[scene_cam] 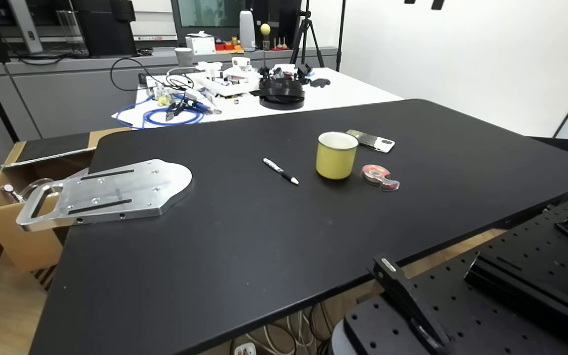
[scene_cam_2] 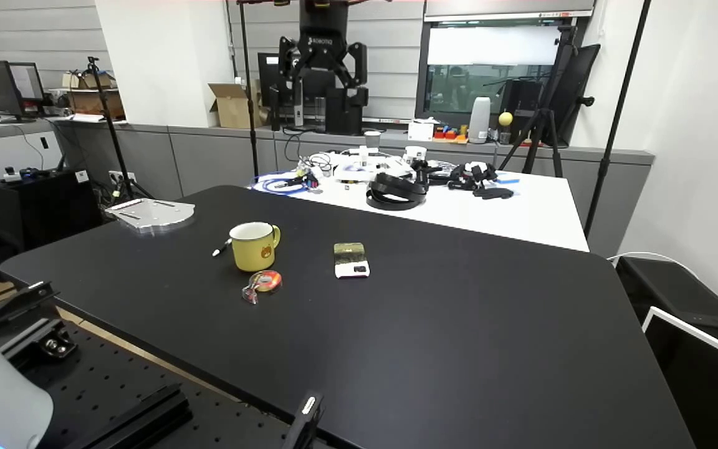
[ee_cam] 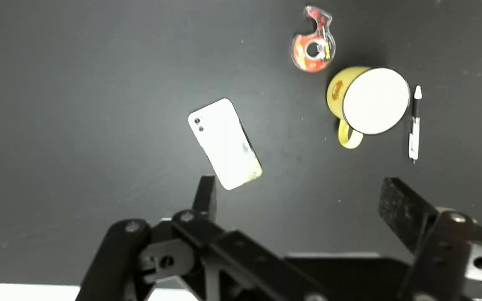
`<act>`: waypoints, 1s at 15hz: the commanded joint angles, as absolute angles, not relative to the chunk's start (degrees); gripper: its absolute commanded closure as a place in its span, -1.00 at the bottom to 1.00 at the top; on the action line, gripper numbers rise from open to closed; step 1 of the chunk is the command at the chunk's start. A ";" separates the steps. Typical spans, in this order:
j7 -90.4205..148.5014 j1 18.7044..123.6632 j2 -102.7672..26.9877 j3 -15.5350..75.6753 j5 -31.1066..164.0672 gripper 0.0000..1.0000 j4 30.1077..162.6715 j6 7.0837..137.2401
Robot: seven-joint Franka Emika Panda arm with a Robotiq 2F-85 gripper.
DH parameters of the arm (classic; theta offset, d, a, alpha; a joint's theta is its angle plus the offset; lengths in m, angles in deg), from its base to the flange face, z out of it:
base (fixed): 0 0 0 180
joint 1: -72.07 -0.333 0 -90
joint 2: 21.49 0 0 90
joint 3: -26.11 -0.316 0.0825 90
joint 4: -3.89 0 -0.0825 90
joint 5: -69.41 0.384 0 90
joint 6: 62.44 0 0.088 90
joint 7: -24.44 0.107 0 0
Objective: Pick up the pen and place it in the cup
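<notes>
Closest in my wrist view is my gripper (ee_cam: 299,198), and its two black fingers (ee_cam: 404,213) are spread wide apart. In an exterior view the end of my arm (scene_cam_2: 323,17) hangs straight down, high up over the black table (scene_cam_2: 459,349), so the fingers point at it. In an exterior view only the dark fingertips (scene_cam: 437,4) poke in at the top, with a gap between them.

Down on the table, the phone (ee_cam: 226,142) lies flat with its back up. In the wrist view it shows just past the fingertip on the left.

Next comes the yellow cup (scene_cam: 336,159), standing upright. The pen (scene_cam: 281,171) lies flat on the table just beside the cup, on the side away from the phone, and I can see a bit of table between them. The red tape (ee_cam: 319,35) lies near the cup too.

Farther off, the metal plate (scene_cam: 126,190) sits at the table's edge, and one end sticks out past it. Behind is a messy white table (scene_cam_2: 508,215).
</notes>
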State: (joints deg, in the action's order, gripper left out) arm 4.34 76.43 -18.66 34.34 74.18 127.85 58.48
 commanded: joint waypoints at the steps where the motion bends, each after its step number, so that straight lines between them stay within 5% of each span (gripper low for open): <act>1: 6.73 74.30 -22.90 30.69 75.74 -1.00 123.16 60.96; 15: 20.48 63.43 -23.92 17.50 76.17 -1.00 130.38 72.52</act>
State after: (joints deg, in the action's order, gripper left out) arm 16.14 64.23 -24.28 18.30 76.11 128.96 70.86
